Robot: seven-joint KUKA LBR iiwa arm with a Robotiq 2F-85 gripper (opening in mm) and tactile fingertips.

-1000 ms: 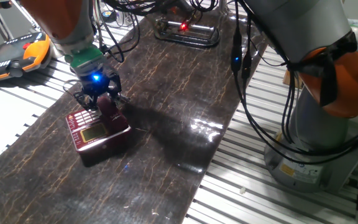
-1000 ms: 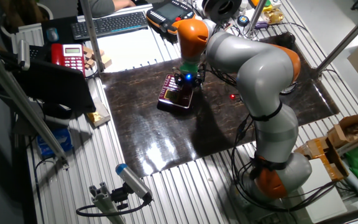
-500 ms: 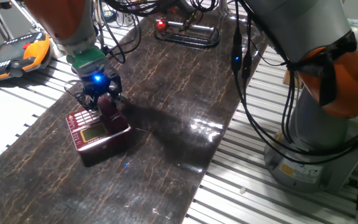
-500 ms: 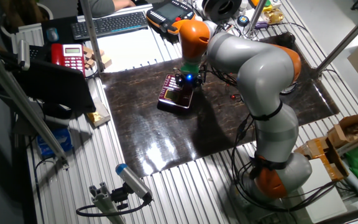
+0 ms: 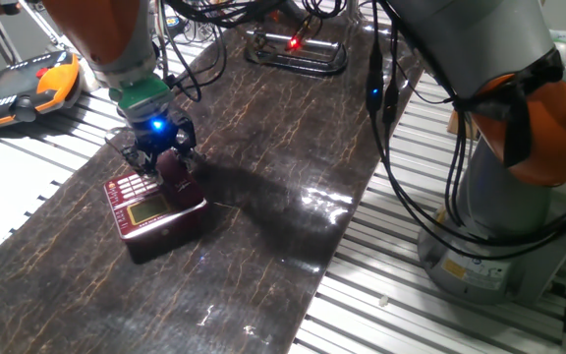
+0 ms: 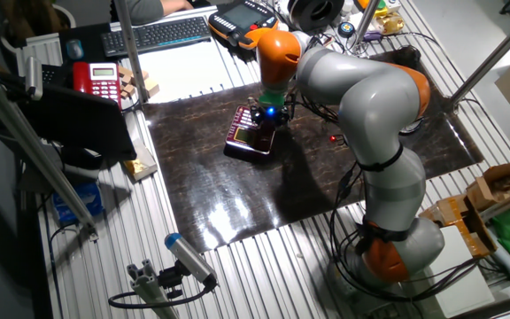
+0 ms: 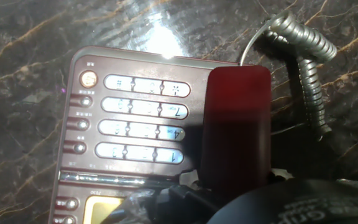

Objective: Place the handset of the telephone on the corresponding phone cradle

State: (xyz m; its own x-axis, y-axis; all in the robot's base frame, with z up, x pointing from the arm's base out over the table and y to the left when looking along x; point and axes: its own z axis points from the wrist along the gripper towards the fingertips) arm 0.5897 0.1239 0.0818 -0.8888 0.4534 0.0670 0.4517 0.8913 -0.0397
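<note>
The dark red telephone (image 5: pixel 153 210) lies on the dark marbled mat, also in the other fixed view (image 6: pixel 249 136). Its pale keypad (image 7: pixel 143 119) and a corner of the yellowish display (image 7: pixel 98 204) show in the hand view. The glossy dark red handset (image 7: pixel 238 130) lies along the phone cradle strip beside the keypad, its far end (image 5: pixel 174 169) between my fingers. Its curly silver-grey cord (image 7: pixel 307 59) trails off onto the mat. My gripper (image 5: pixel 162 155) sits right over that end with the jaws against its sides, also seen in the other fixed view (image 6: pixel 267 116).
An orange-black device (image 5: pixel 26 87) lies at the far left off the mat. A black wire frame with a red light (image 5: pixel 296 49) stands at the mat's far end. A red desk phone (image 6: pixel 96 81) and keyboard (image 6: pixel 156 34) sit beyond the mat.
My gripper has barely moved over the phone, and the handset end looks unchanged. The phone base has not moved.
</note>
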